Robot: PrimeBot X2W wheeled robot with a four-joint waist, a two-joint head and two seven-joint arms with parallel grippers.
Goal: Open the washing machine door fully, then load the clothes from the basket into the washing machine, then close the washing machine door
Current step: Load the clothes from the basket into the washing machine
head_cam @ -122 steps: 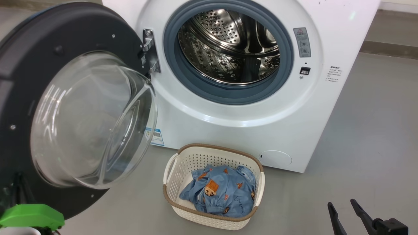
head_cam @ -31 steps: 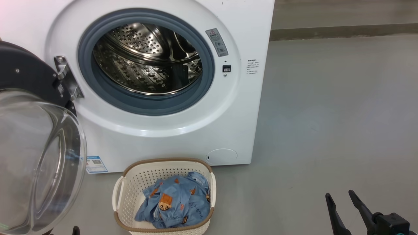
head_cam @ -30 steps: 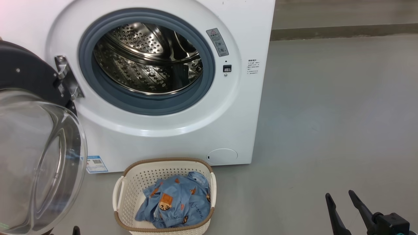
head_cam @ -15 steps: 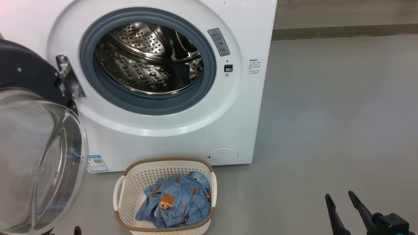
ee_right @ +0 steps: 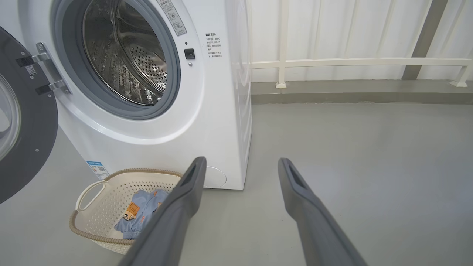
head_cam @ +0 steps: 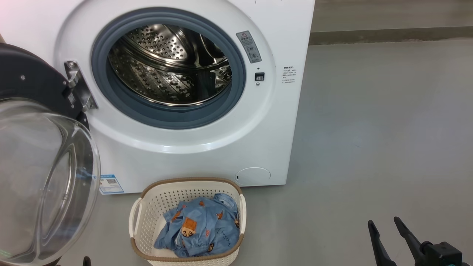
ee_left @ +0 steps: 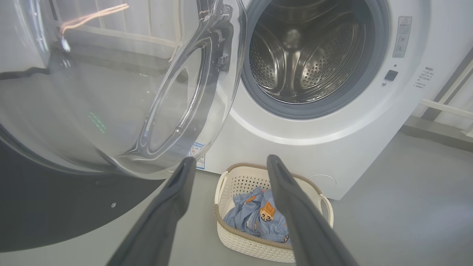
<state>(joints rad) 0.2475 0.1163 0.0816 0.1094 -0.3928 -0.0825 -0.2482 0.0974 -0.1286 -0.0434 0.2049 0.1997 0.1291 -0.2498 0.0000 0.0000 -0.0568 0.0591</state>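
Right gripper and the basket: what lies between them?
Bare grey floor, nothing else, between the open right gripper and the basket; the head view shows it.

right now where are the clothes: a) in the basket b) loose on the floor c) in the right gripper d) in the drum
a: the clothes lie bunched inside the basket, and the drum holds nothing.
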